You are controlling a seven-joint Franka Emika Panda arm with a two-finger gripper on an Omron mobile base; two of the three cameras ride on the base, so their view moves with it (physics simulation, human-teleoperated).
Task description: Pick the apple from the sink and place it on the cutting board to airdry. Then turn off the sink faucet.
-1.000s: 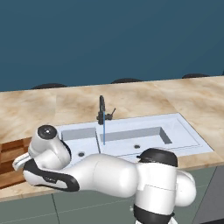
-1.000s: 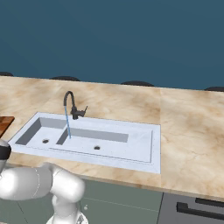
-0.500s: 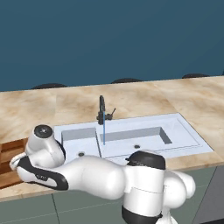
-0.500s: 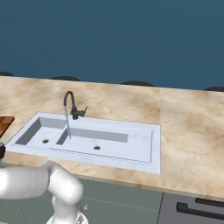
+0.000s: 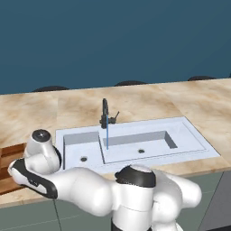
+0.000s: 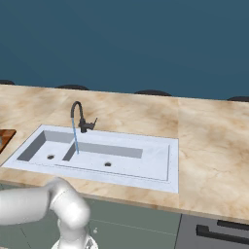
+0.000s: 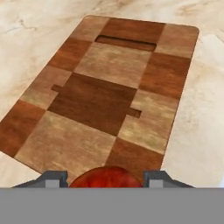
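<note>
One apple (image 7: 107, 176) pinched in gripper (image 7: 105, 180) above one cutting board (image 7: 105, 92); two sink (image 5: 189, 135) basins.

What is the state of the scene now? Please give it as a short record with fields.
apple: red, held in the claw above the near end of the board
cutting board: checkered brown wood, lying on the marble counter, nothing on it
sink: two basins, no fruit inside
faucet: black, water running into the larger basin
step not yet done: apple not set down, faucet on
</note>
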